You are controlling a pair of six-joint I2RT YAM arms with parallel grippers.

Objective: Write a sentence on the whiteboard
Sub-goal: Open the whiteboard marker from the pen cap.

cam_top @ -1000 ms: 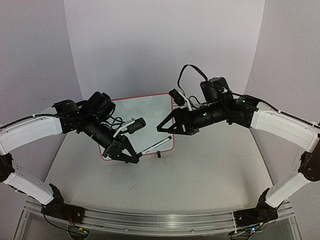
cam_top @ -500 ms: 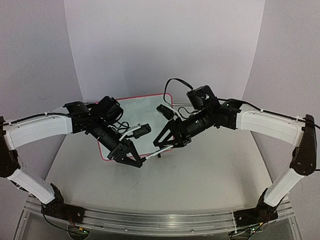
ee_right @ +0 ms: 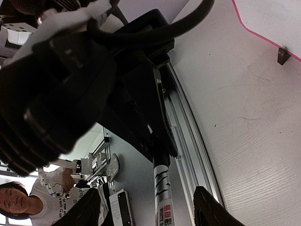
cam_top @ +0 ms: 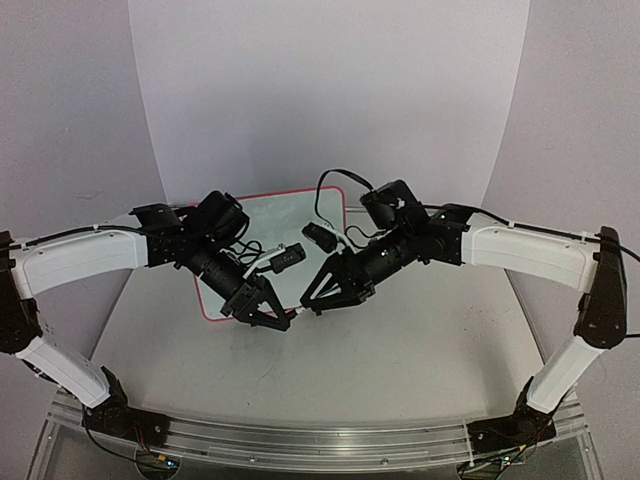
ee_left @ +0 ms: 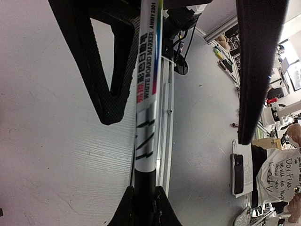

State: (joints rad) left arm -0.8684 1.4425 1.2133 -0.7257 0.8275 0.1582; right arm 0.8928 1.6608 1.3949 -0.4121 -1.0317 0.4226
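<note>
The whiteboard [cam_top: 283,217], white with a pink-red rim, lies at the back of the table, half covered by both arms; its corner [ee_right: 275,19] shows in the right wrist view. The sentence does not show on the visible part of the board. My left gripper [cam_top: 281,322] [ee_left: 144,208] is shut on the black end of a white board marker [cam_top: 297,310] [ee_left: 148,84], held above the table in front of the board. My right gripper [cam_top: 318,299] [ee_right: 148,210] faces it, open, with a finger on each side of the marker [ee_right: 163,200] and a gap to both.
One black foot [ee_right: 283,55] of the board stands on the grey table. An aluminium rail [cam_top: 320,437] [ee_left: 165,117] runs along the table's near edge. Beyond the edge are a phone [ee_left: 238,173] and a person in a printed shirt [ee_right: 28,202].
My right arm has swung down and left from above the board to the marker, and its jaws have narrowed around it. The left gripper has shifted slightly, still holding the marker.
</note>
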